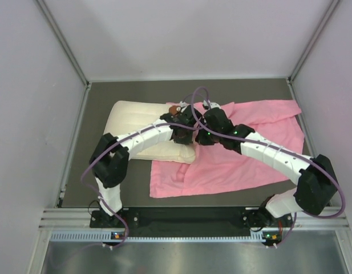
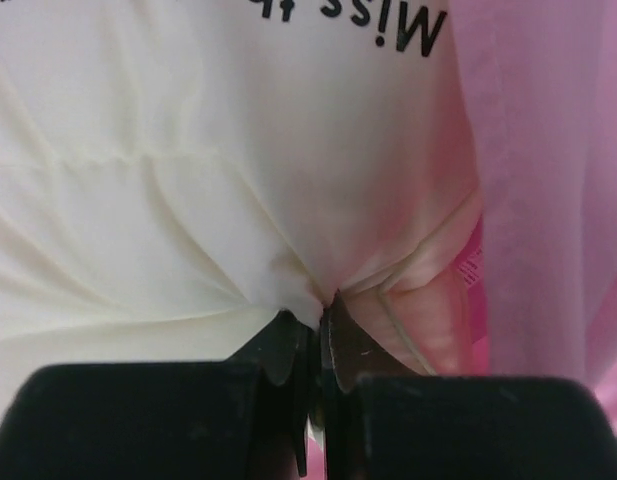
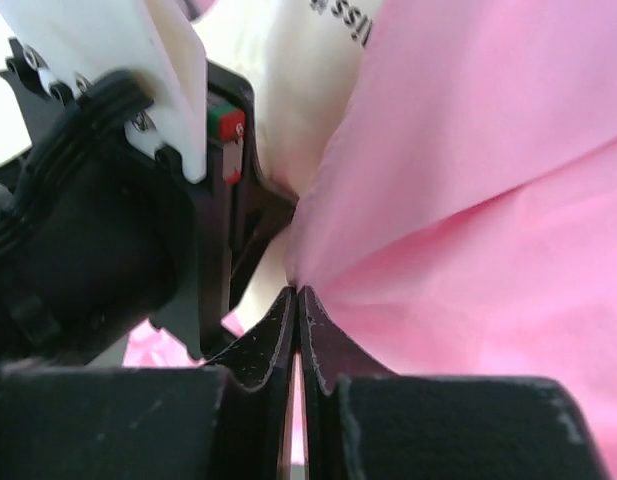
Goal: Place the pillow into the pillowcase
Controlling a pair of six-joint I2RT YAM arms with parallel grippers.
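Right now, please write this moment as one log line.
left claw: shut on pillow | right claw: shut on pillowcase | pillow: mostly outside pillowcase

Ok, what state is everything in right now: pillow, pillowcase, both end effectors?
pillow: lying flat, mostly outside the pillowcase, fabric pinched near its printed end.
pillowcase: spread out, rumpled, edge pinched beside the pillow.
left end effector: shut on the pillow.
right end effector: shut on the pillowcase.

The pillow (image 1: 136,114) is matt cream cloth, the pillowcase (image 1: 221,171) smooth, faintly shiny pink cloth.
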